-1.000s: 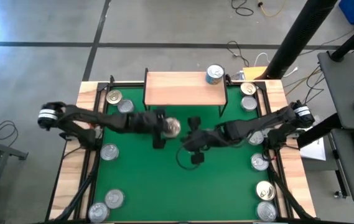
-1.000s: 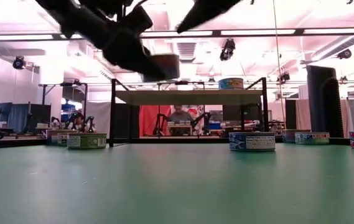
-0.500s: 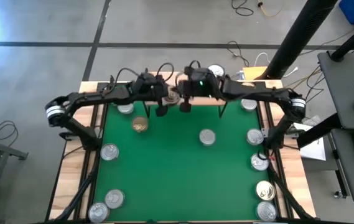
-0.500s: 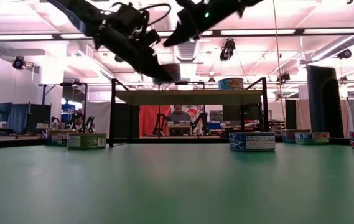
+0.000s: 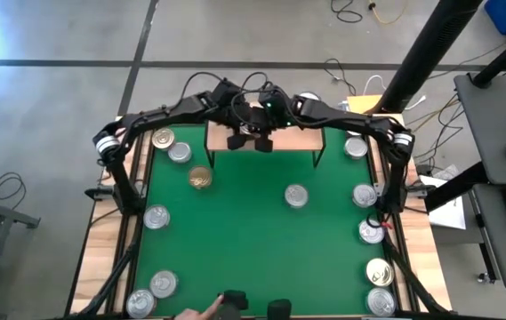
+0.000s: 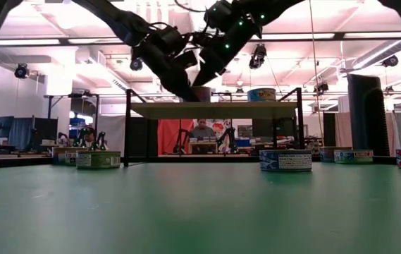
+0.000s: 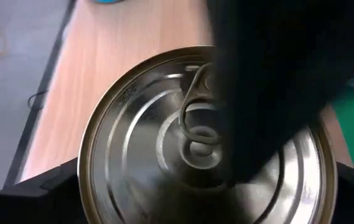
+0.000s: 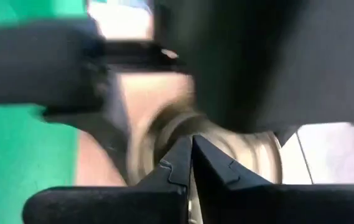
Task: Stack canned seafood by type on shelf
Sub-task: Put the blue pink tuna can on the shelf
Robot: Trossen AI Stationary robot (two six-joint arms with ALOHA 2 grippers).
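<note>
Two arms: both reach over the shelf at 12 o'clock of the table.
Left gripper: fingers spread wide around a silver can, which sits on the shelf's wood near its middle; whether the pads touch the can, cannot tell.
Right gripper: fingers pressed together, tip just beside that same can, holding nothing.
Other stock: a blue-sided can stands at the shelf's 3 o'clock end; more cans lie along the 9 and 3 o'clock edges, among them a gold can and a silver can on the green.
Step, by my reading: placing, can set down.
Next move needs: lift the left gripper straight up clear of the can, then go for a matching can.
</note>
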